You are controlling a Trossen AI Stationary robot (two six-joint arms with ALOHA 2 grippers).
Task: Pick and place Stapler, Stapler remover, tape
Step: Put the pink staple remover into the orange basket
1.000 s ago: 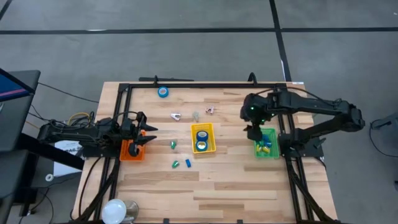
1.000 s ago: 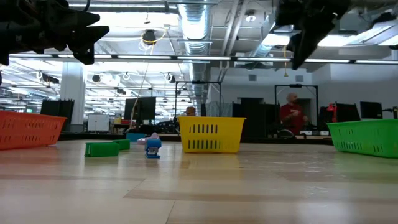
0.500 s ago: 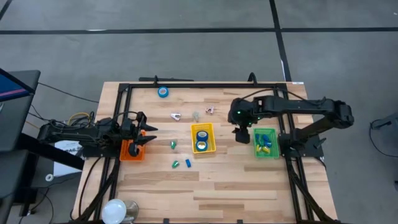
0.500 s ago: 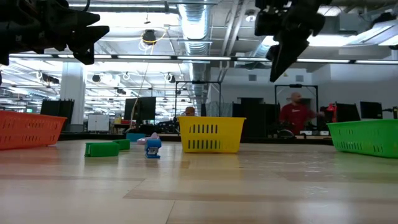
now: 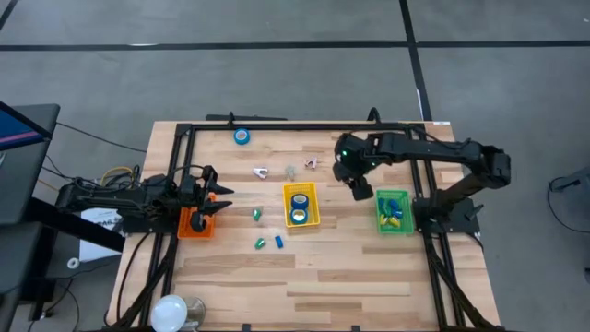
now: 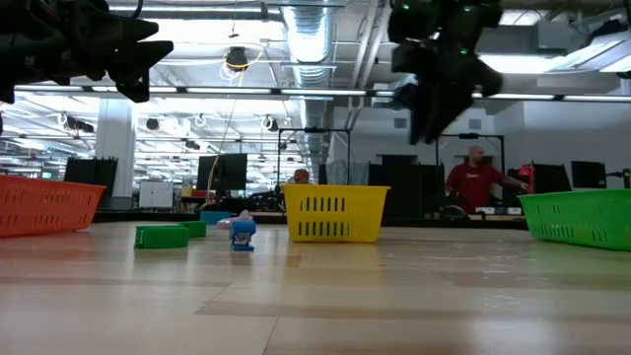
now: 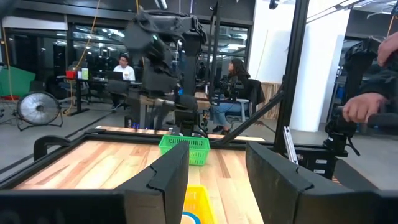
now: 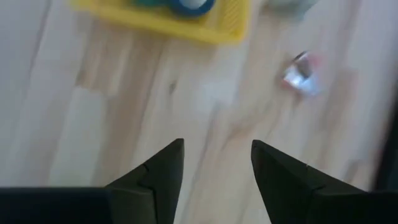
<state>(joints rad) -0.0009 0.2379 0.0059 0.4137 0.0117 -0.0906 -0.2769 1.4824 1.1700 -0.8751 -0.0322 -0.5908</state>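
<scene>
My right gripper (image 5: 356, 187) hangs open above bare wood between the yellow basket (image 5: 300, 205) and the green basket (image 5: 393, 213), pointing steeply down. In its wrist view a small silvery stapler remover (image 8: 302, 75) lies ahead of the open fingers (image 8: 163, 169). Two more removers (image 5: 261, 171) lie farther left. One blue tape roll (image 5: 241, 136) lies flat near the far edge; others sit in the yellow basket. Small green staplers (image 5: 257, 214) and a blue piece (image 5: 278, 242) lie left of that basket. My left gripper (image 5: 218, 196) waits open over the orange basket (image 5: 194, 224).
The green basket (image 6: 582, 217) holds blue, yellow and green pieces. A black frame (image 5: 304, 125) runs round the table's far and side edges. A lamp (image 5: 171, 314) stands at the near left corner. People (image 6: 473, 182) are in the room beyond. Bare wood lies along the near edge.
My right gripper has left the space over the green basket, going toward the table's left and far edges and somewhat down. It has rolled about its own axis on the way. It now hangs nearer the yellow basket and the stapler removers.
</scene>
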